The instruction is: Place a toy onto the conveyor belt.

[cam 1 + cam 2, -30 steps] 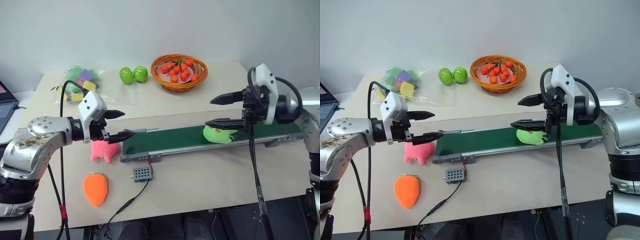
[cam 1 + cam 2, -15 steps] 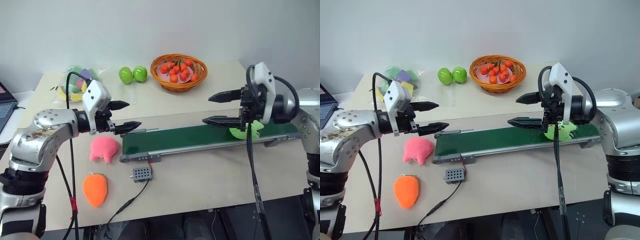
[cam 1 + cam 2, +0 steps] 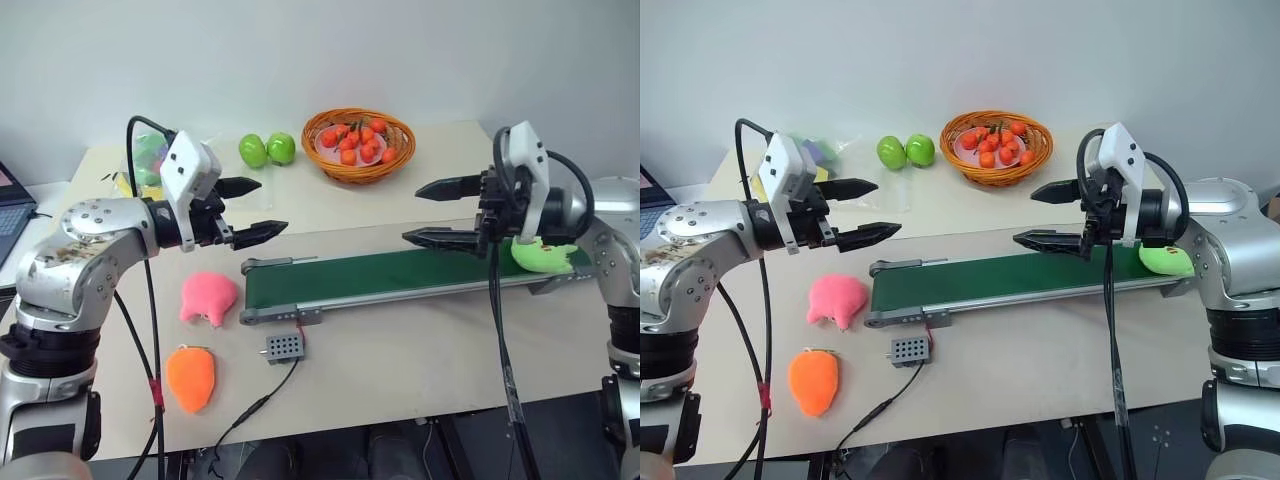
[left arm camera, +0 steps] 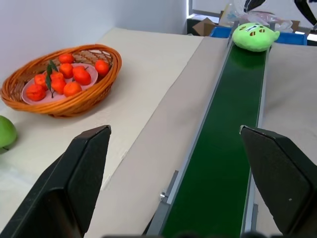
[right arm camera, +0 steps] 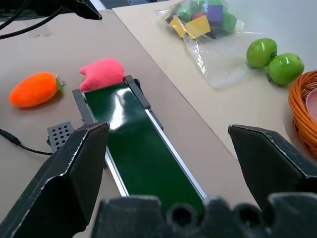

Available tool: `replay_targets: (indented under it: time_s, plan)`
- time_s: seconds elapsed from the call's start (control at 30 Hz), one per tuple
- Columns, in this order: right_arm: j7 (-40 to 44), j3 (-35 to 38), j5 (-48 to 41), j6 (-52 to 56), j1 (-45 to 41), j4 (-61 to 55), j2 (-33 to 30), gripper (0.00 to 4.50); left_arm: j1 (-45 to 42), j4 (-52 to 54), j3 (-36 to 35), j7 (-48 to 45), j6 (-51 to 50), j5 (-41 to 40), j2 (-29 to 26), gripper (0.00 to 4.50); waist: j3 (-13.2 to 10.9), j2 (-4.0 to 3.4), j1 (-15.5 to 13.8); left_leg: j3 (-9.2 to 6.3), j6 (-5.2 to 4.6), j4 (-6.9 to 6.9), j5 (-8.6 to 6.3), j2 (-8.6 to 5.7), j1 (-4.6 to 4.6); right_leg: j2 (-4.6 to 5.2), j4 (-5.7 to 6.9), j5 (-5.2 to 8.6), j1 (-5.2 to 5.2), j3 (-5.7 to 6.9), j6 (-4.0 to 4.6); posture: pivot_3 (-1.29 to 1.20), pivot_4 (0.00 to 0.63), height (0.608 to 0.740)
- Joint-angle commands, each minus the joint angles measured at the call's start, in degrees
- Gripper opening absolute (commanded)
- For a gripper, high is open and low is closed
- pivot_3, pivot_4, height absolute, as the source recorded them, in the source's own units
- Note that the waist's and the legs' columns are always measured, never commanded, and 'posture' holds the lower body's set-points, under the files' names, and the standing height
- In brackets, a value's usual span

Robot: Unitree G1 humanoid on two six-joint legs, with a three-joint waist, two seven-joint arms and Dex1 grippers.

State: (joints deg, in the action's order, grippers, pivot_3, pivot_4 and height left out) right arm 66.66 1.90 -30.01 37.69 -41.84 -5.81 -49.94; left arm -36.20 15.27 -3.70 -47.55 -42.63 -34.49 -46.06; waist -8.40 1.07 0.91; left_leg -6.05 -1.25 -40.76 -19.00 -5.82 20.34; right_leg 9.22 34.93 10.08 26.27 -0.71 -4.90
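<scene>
Riding along, the fuzzy lime-green plush toy (image 3: 543, 255) has travelled from mid-belt to the right end of the long dark green conveyor belt (image 3: 400, 273).
Both claws hang empty, fingers spread wide: the right gripper (image 3: 435, 213) above the belt, the left gripper (image 3: 250, 208) lifted higher, above the pink plush toy (image 3: 208, 296).

The right gripper (image 3: 452, 213) is hiding part of the toy (image 3: 545, 256). The picture's edge is cutting off a laptop (image 3: 12, 205).
</scene>
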Motion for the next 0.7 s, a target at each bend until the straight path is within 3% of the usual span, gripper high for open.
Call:
replay_targets:
  time_s: [0.03, 0.7]
  plan:
    - [-0.29, 1.17, 0.27, -2.21, -1.61, 0.25, 0.34, 4.50, -1.42, 1.28, -2.19, 1.09, 0.33, 0.23, -0.28, 4.45, 0.00, 0.00, 0.03, 0.00, 0.00, 0.00, 0.00, 0.00, 0.00, 0.00, 0.00, 0.00, 0.00, 0.00, 0.00, 0.00, 0.150, 0.740]
    - [0.13, -0.65, 2.21, -5.18, -3.72, 3.71, 3.54, 4.50, 0.37, 2.08, -6.75, 2.97, -1.99, -0.48, -2.26, 4.45, 0.00, 0.00, -0.05, -0.01, 0.00, 0.00, 0.00, -0.01, 0.00, 0.00, 0.00, 0.00, 0.01, 0.00, 0.00, 0.00, 0.150, 0.740]
